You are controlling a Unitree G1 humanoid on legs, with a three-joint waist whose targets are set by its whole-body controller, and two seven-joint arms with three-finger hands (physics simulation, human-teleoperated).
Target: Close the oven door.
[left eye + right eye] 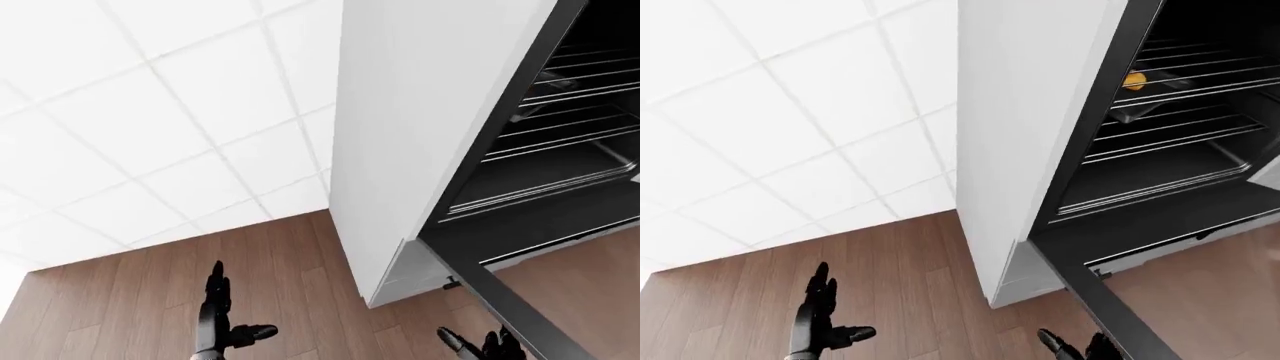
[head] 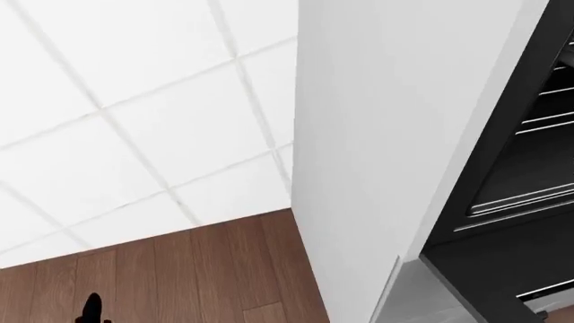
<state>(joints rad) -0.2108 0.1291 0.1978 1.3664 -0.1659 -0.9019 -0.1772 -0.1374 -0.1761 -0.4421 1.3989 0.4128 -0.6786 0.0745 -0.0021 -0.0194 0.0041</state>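
My left hand (image 1: 222, 319) shows spread fingers holding nothing, while my right hand (image 1: 1080, 349) is cut off at the bottom edge of the right-eye view, so I can't tell its fingers' state. The one oven door (image 1: 1100, 307) hangs open just right of and above that right hand, its long edge running diagonally toward bottom right, so the right hand is nearer. Behind it, one oven cavity (image 1: 1180, 127) shows several wire racks, with perhaps a small orange item on one.

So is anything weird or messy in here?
Yes: the black oven door hangs open below the dark oven cavity with wire racks. A small orange object sits on an upper rack; what it is I cannot tell.
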